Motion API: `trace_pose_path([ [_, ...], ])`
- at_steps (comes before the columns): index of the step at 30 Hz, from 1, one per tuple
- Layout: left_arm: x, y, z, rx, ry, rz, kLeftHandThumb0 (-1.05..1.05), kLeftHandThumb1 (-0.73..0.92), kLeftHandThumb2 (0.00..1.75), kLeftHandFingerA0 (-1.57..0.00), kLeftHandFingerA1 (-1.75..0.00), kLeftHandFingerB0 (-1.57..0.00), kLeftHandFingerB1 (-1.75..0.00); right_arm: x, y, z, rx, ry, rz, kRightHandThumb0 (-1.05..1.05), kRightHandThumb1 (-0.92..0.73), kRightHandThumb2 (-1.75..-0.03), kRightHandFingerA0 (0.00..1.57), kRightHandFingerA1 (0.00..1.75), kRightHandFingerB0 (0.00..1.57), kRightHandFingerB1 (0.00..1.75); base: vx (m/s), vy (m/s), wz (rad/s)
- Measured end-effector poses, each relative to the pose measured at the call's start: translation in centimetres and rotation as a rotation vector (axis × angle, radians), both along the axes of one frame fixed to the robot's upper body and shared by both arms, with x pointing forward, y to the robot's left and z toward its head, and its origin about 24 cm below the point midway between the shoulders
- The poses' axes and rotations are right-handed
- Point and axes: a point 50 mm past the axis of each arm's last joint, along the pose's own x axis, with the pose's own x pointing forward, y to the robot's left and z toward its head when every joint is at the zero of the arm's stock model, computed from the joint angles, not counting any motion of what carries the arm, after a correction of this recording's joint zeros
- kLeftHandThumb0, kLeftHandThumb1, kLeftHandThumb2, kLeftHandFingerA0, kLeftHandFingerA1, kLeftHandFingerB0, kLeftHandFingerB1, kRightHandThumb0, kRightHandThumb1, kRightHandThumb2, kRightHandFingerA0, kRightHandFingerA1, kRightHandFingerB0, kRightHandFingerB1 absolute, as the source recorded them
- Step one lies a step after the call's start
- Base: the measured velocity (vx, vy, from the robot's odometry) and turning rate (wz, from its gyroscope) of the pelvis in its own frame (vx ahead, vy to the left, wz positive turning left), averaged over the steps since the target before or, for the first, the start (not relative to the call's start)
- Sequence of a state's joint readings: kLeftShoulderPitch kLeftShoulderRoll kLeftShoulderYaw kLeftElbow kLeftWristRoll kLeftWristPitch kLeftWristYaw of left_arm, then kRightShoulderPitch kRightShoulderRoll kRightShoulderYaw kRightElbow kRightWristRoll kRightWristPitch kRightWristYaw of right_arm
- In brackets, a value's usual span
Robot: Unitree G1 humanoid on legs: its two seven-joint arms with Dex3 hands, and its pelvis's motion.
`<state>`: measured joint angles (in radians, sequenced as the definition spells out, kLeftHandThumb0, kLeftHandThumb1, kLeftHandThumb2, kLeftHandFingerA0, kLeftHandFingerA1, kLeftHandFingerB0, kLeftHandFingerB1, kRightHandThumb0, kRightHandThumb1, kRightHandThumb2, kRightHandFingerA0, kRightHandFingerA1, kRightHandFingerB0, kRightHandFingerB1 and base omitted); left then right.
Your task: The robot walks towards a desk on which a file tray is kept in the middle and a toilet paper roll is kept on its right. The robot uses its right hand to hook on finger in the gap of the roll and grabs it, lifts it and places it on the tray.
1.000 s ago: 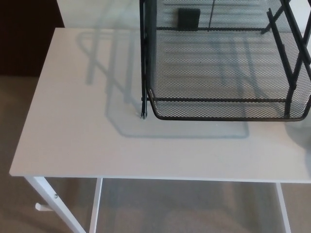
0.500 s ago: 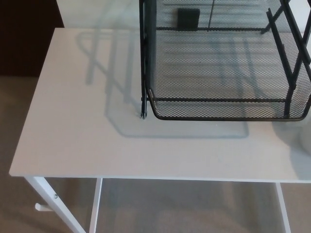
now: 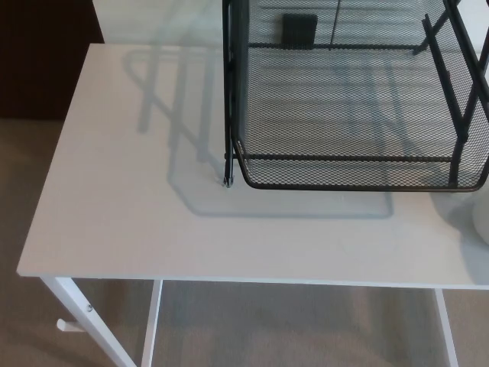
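A black wire-mesh file tray (image 3: 351, 172) stands on the white desk (image 3: 137, 206), filling the upper right of the head view. Its lower shelf holds nothing that I can see. At the right picture edge a white rounded shape (image 3: 480, 220) pokes in just below the tray's corner; it looks like the side of the toilet paper roll, mostly cut off by the frame. Neither of my hands shows anywhere.
The desk's near edge runs across the lower part of the view, with its white legs (image 3: 84, 321) and beige carpet (image 3: 290, 329) below. A dark surface (image 3: 38, 53) lies beyond the desk's left side.
The whole picture has shifted slightly as the camera moved. The white shape at the right edge has moved left on the desk, and its shadow with it.
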<state>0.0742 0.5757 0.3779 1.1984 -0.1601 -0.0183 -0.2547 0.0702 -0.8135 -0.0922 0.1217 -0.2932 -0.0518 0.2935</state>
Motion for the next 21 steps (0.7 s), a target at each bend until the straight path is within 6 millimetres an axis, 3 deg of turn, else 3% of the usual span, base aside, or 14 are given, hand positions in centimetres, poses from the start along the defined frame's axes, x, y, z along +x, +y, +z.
trace_pose_path([
  [3, 0.1, 0.1, 0.2, 0.005, -0.003, -0.005, -0.80, 0.91, 0.73, -0.36, -0.48, -0.16, -0.34, 0.8, 0.4, 0.4, -0.077, 0.042, 0.044, -0.35, -0.63, -0.59, 0.44, 0.41, 0.35, 0.32, 0.00, 0.000, 0.00],
  [4, 0.2, 0.2, 0.2, 0.008, -0.003, -0.006, -0.78, 0.75, 1.10, -0.32, -0.58, -0.12, -0.46, 1.0, 0.5, 0.5, -0.101, 0.054, 0.055, -0.34, -0.63, -0.59, 0.45, 0.42, 0.36, 0.32, 0.00, 0.000, 0.00],
  [5, 0.2, 0.2, 0.3, 0.009, -0.002, -0.007, -0.78, 0.75, 1.09, -0.30, -0.57, -0.09, -0.45, 1.2, 0.6, 0.6, -0.119, 0.061, 0.062, -0.40, -0.53, -0.74, 0.48, 0.55, 0.32, 0.43, 0.00, 0.000, 0.00],
  [6, 0.1, 0.2, 0.3, 0.009, -0.001, -0.006, -0.79, 0.92, 0.72, -0.35, -0.49, -0.15, -0.34, 1.5, 0.7, 0.6, -0.137, 0.072, 0.070, -0.40, -0.52, -0.76, 0.52, 0.58, 0.32, 0.44, 0.00, 0.000, 0.00],
  [7, 0.1, 0.2, 0.3, 0.008, -0.001, -0.006, -0.79, 0.92, 0.72, -0.35, -0.49, -0.15, -0.34, 1.8, 0.8, 0.7, -0.151, 0.079, 0.073, -0.42, -0.52, -0.78, 0.59, 0.63, 0.33, 0.46, 0.00, 0.000, 0.00],
  [8, 0.1, 0.2, 0.3, 0.008, -0.001, -0.005, -0.79, 0.91, 0.73, -0.35, -0.48, -0.15, -0.34, 2.1, 0.9, 0.7, -0.171, 0.090, 0.078, -0.34, -0.61, -0.58, 0.68, 0.75, 0.43, 0.35, 0.00, 0.000, 0.00],
  [10, 0.2, 0.2, 0.3, 0.008, -0.001, -0.006, -0.79, 0.91, 0.73, -0.35, -0.48, -0.15, -0.34, 2.5, 1.1, 0.6, -0.198, 0.105, 0.082, -0.34, -0.61, -0.58, 0.74, 0.77, 0.45, 0.35, 0.00, 0.000, 0.00],
  [12, 0.2, 0.2, 0.2, 0.008, 0.001, -0.006, -0.79, 0.91, 0.73, -0.34, -0.48, -0.15, -0.34, 2.8, 1.2, 0.3, -0.222, 0.121, 0.081, -0.29, -0.57, -0.57, 0.81, 1.02, 0.49, 0.38, 0.00, 0.000, 0.00],
  [13, 0.2, 0.2, 0.2, 0.008, 0.000, -0.007, -0.79, 0.92, 0.73, -0.34, -0.48, -0.16, -0.35, 3.2, 1.3, 0.3, -0.235, 0.122, 0.080, -0.30, -0.57, -0.57, 0.77, 1.22, 0.48, 0.38, 0.00, 0.000, 0.00],
  [15, 0.2, 0.2, 0.3, 0.009, -0.001, -0.010, -0.79, 0.92, 0.73, -0.35, -0.48, -0.16, -0.35, 3.7, 1.4, 0.2, -0.251, 0.119, 0.078, -0.31, -0.57, -0.58, 0.77, 1.25, 0.47, 0.38, 0.00, 0.000, 0.00],
  [17, 0.3, 0.2, 0.3, 0.010, -0.001, -0.015, -0.80, 0.92, 0.73, -0.36, -0.49, -0.19, -0.36, 4.3, 1.7, 0.2, -0.274, 0.113, 0.087, -0.35, -0.59, -0.58, 0.71, 1.47, 0.50, 0.38, 0.00, 0.000, 0.00],
  [18, 0.3, 0.2, 0.3, 0.011, -0.001, -0.016, -0.80, 0.92, 0.73, -0.35, -0.49, -0.19, -0.36, 4.5, 1.9, 0.2, -0.285, 0.111, 0.093, -0.36, -0.60, -0.58, 0.68, 1.37, 0.49, 0.37, 0.00, 0.000, 0.00],
  [21, 0.4, 0.2, 0.3, 0.010, -0.003, -0.017, -0.79, 0.91, 0.73, -0.32, -0.49, -0.18, -0.36, 5.0, 2.4, 0.2, -0.339, 0.095, 0.116, -0.37, -0.54, -0.58, 0.75, 1.38, 0.56, 0.40, 0.00, 0.000, 0.00],
])
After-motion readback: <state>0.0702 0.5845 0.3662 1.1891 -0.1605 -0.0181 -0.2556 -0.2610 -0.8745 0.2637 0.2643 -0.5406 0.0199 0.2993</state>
